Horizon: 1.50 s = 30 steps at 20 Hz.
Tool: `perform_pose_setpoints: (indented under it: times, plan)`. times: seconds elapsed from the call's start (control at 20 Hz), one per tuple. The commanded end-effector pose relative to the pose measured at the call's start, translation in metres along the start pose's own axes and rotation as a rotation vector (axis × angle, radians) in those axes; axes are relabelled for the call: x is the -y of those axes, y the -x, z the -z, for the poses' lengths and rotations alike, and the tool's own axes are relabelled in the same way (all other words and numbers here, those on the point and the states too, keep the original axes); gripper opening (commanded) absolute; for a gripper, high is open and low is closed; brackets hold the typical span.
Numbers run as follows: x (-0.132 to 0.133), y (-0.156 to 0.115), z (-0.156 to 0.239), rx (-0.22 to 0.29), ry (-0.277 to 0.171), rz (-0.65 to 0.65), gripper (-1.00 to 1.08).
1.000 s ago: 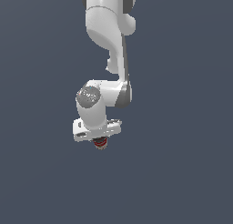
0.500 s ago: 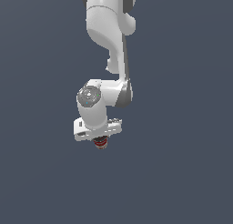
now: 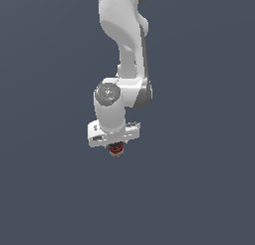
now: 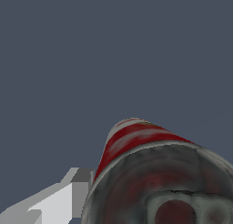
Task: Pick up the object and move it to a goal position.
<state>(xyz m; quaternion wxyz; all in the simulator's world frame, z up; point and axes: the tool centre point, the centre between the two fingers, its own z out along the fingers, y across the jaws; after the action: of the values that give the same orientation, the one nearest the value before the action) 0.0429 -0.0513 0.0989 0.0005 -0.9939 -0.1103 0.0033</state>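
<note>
The object (image 3: pixel 116 149) is a small can with a red band, poking out just below the white hand of the arm in the exterior view. My gripper (image 3: pixel 115 145) is shut on the object, holding it off the grey surface. In the wrist view the object (image 4: pixel 150 173) fills the near corner, its dark grey end facing the camera and its red and whitish side running away from it. One grey-white finger (image 4: pixel 68 193) shows pressed beside the can; the other finger is hidden.
A uniform dark grey-blue surface (image 3: pixel 199 189) fills the background in both views. The white arm (image 3: pixel 122 45) comes down from the upper edge of the exterior view. No other objects or markers show.
The wrist has turned slightly and the hand with the can has shifted a little toward the exterior view's right. The grip on the can is unchanged.
</note>
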Motion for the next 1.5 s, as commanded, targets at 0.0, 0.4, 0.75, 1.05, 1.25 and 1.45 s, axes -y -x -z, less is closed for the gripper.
perform_pose_setpoints:
  times: [0.0,0.4,0.75,1.05,1.25,1.45]
  plan:
    - [0.014,0.004,0.013,-0.005,0.002,0.001,-1.0]
    - [0.079,0.032,0.062,-0.005,0.003,0.001,-1.0]
    - [0.136,0.055,0.105,-0.006,0.003,0.002,-1.0]
    - [0.174,0.069,0.134,-0.006,0.004,0.002,-1.0]
    - [0.189,0.074,0.146,-0.006,0.003,0.001,-1.0]
    - [0.196,0.075,0.152,-0.006,0.002,0.001,-1.0]
